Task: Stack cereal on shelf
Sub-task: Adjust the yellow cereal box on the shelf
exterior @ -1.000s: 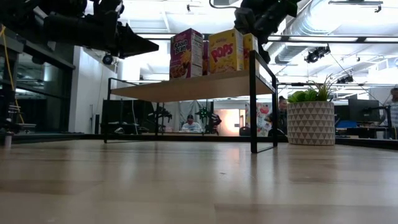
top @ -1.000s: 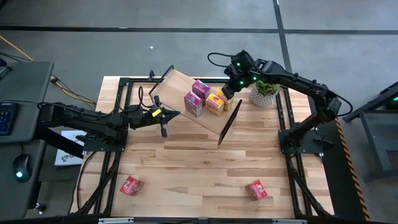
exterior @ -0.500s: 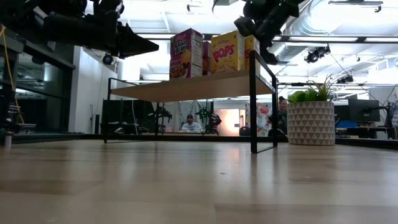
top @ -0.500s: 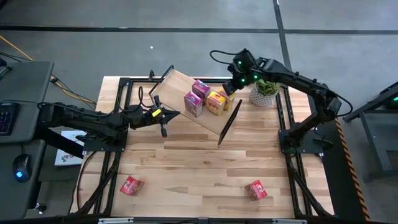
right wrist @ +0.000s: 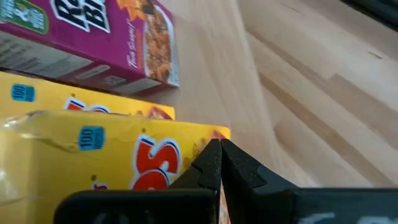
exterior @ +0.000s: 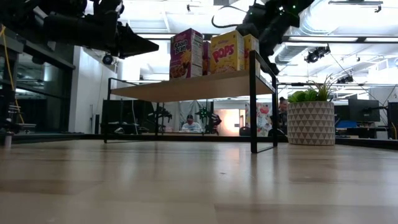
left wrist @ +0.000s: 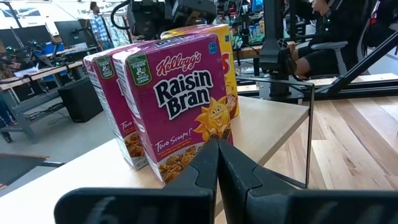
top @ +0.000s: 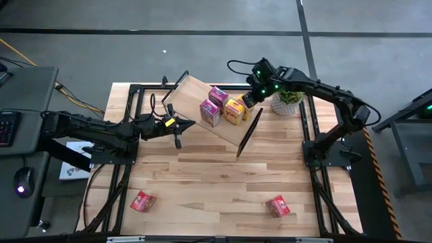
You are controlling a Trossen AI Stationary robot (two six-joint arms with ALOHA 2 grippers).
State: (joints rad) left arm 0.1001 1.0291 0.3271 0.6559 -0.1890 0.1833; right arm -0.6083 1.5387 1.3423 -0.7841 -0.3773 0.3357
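Observation:
The shelf (top: 194, 93), a light-wood plank on black wire end frames, stands at the table's far middle. On it stand two magenta cereal boxes (top: 210, 113) (top: 217, 96) and two yellow ones (top: 234, 111) (top: 244, 105). My right gripper (right wrist: 216, 147) is shut and slants down at the yellow box (right wrist: 124, 155) at the shelf's right end. My left gripper (top: 191, 123) is shut and level, just off the shelf's near left, facing a magenta box (left wrist: 180, 99). Two red boxes (top: 142, 201) (top: 277, 206) lie on the table near its front edge. My right gripper's shut fingertips (right wrist: 211, 155) stand at the upper edge of the yellow box (right wrist: 199, 134), coming from above and the right, slanting down. I cannot tell whether they touch it. The box stands upright on the plank.
A potted green plant (top: 288, 100) in a patterned white pot stands right of the shelf, close under my right arm. The shelf's black end frame (exterior: 254, 99) rises beside the yellow boxes. Open tabletop (top: 216, 175) lies between the shelf and the red boxes.
My right gripper has sunk a little toward the yellow boxes at the shelf's right end and has rolled slightly, staying shut. The boxes on the shelf stand as before.

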